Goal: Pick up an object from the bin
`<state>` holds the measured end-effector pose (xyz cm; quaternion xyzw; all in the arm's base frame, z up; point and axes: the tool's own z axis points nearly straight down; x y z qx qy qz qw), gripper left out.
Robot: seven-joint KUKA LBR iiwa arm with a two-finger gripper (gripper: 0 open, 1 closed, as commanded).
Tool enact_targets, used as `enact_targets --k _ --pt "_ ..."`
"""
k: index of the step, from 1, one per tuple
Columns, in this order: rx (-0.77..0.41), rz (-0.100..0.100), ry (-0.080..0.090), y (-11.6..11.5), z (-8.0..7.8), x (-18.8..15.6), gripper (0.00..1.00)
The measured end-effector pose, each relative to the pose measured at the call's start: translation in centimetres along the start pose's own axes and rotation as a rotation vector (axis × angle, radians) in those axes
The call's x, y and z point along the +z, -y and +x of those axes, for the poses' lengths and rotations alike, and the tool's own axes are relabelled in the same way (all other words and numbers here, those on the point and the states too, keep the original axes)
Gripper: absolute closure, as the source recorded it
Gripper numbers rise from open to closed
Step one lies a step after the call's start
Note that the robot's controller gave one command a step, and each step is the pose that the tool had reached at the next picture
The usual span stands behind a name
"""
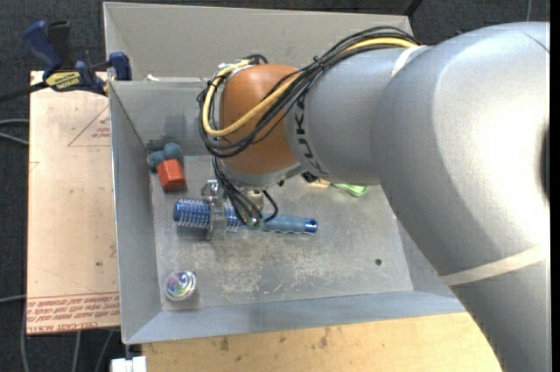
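- Blue brush (194, 215), the thing nearest the gripper, lies under the largest shape in the scene: a broad grey robot arm (420, 151) that reaches in from the right and covers much of the bin's right half.
- Grey metal bin (306, 270), seen from above, with sloping walls and a scuffed floor that holds a few loose things.
- Rounded orange cover (254, 121) on the arm's wrist, looped with yellow and black cables, sits above the middle of the bin.
- Below the cover, the gripper (234, 208) is down at the floor, right over the middle of the brush. Whether it is spread or closed on the brush cannot be told.
- The brush lies flat across the centre-left of the floor, bristled head to the left and plain blue handle to the right.
- Small orange block (171, 176) near the left wall, touching a dull blue lump (161, 155) just behind it.
- Shiny round disc (180, 284) alone in the near left corner, well apart from the rest.
- Pale green object (352, 190) peeks out from beneath the arm.
- Judged step: the grasp at the brush, with nothing lifted yet. The next move probably calls for a firm close across the brush's narrow neck, then a straight lift clear of the block.
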<state>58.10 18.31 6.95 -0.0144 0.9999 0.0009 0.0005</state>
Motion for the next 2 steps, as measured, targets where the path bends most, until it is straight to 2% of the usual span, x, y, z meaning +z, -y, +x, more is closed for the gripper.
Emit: enact_targets --k 1,2 --pt "-0.074 -0.001 0.009 1.0 0.1 -13.0 1.00" --pt "-0.449 0.000 0.007 -0.5 -2.4 -19.3 1.00"
